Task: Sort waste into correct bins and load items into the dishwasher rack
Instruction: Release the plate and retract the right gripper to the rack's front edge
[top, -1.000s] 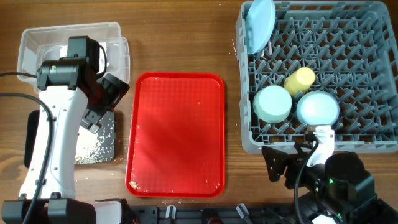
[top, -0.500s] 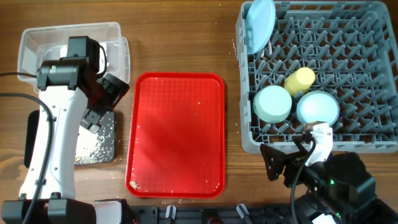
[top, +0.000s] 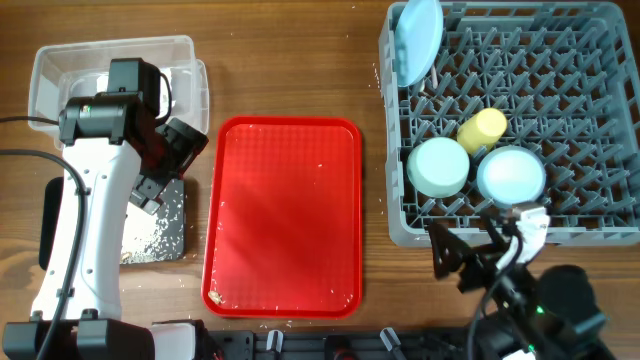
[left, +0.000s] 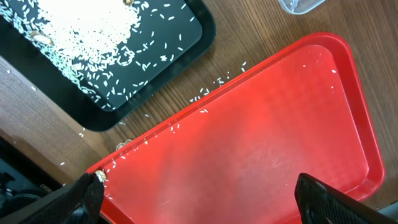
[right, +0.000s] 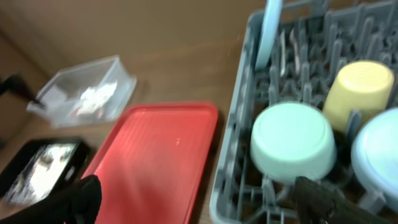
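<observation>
Both tools were empty. The left gripper (left: 199, 182) hung spread wide near the left edge of the red tray (top: 285, 215), and the right gripper (right: 198, 186) was just as wide apart, pinching nothing, just in front of the dishwasher rack (top: 420, 235).

The rack looked loaded. The mint green bowl (top: 438, 166) and light blue bowl (top: 511, 174) sat upside down side by side, with the yellow cup (top: 482, 128) lying behind them. The light blue plate (top: 416, 40) stood on edge in the far left corner. Pale slivers beside the plate may have been the cutlery, but they were too blurred for me to tell.

The crumpled wrapper (right: 93, 96) lay in the clear tub (top: 60, 65), and most of the rice (left: 81, 25) was heaped in the black tray (left: 200, 43).

The loose waste was a thin scatter of rice grains (left: 208, 92) along the red tray's rim and on the table (left: 37, 124) between the two trays. There was also a brown scrap (left: 124, 144) at the tray's corner.

I judged those bits weightless, hard and far too small to pinch, since they would skate away from the fingers. The better handle seemed to be the red tray itself, which looked stiff, light and slick. I would close on its raised rim midway along a short edge and tip it towards the black tray, watching for slip on the smooth plastic.
</observation>
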